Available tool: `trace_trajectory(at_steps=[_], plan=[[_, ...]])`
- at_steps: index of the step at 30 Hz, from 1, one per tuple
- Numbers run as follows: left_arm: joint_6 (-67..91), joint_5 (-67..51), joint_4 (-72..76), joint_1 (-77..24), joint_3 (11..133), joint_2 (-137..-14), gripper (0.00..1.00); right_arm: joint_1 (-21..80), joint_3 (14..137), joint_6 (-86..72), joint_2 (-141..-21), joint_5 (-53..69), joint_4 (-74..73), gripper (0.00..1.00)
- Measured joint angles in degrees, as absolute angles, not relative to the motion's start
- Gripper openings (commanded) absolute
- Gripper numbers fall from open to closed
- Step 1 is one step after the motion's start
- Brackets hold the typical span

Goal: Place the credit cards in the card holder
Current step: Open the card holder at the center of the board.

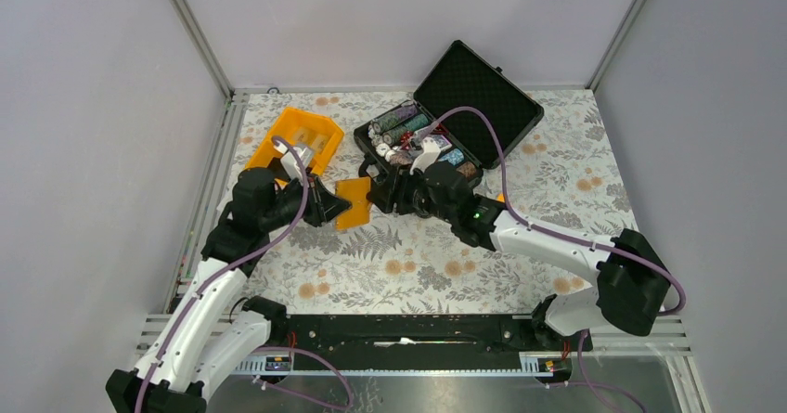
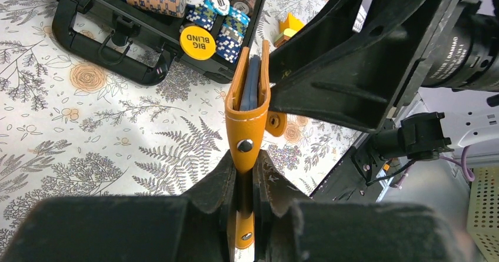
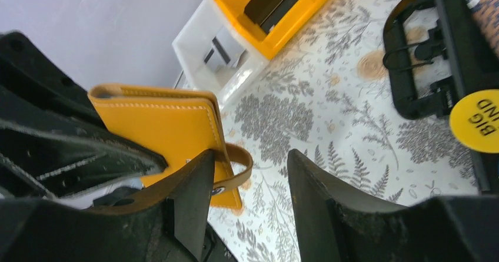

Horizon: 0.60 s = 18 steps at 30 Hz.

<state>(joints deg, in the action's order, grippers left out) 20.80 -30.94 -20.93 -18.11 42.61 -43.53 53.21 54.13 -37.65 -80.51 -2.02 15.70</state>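
Our left tool [image 2: 245,166] clamps the orange card holder [image 2: 247,118] on edge above the surface [image 2: 117,132], left of the black case [image 1: 478,93]. Blue-grey credit cards [image 2: 252,85] already sit inside it. Our right tool [image 3: 250,159], jaws apart and empty, is at its strap [image 3: 240,166]; we judge only fastening remains.

- Left arm [image 1: 199,309]: white link shells, black joint housings.
- Right arm [image 1: 548,237]: same white-and-black build, with a small green light [image 1: 477,214] on a black housing.
- Purple cable [image 1: 461,109] along each arm.
- Left gripper [image 2: 246,162]: matte black, wedge-shaped fingers [image 2: 206,191].
- Right gripper [image 3: 249,156]: black tapered fingers [image 3: 329,203] with faint moulding lines.
- Black cylindrical motor housing [image 2: 456,56] on the right arm, with white printed lettering. A black plug [image 2: 419,135] with thin wires sits beside it.
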Motion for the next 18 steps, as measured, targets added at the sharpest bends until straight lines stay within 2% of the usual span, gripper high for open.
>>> trace_trajectory(at_steps=[9,18], plan=[[20.84,-33.54,-19.86,-18.11,42.48,-42.74,0.0,50.26,49.04,-38.11,-77.97,8.27,19.59,0.55],[22.0,-41.56,-15.38,-18.11,41.08,-42.72,0.0,46.04,45.67,-37.06,-73.69,19.0,24.71,0.5]])
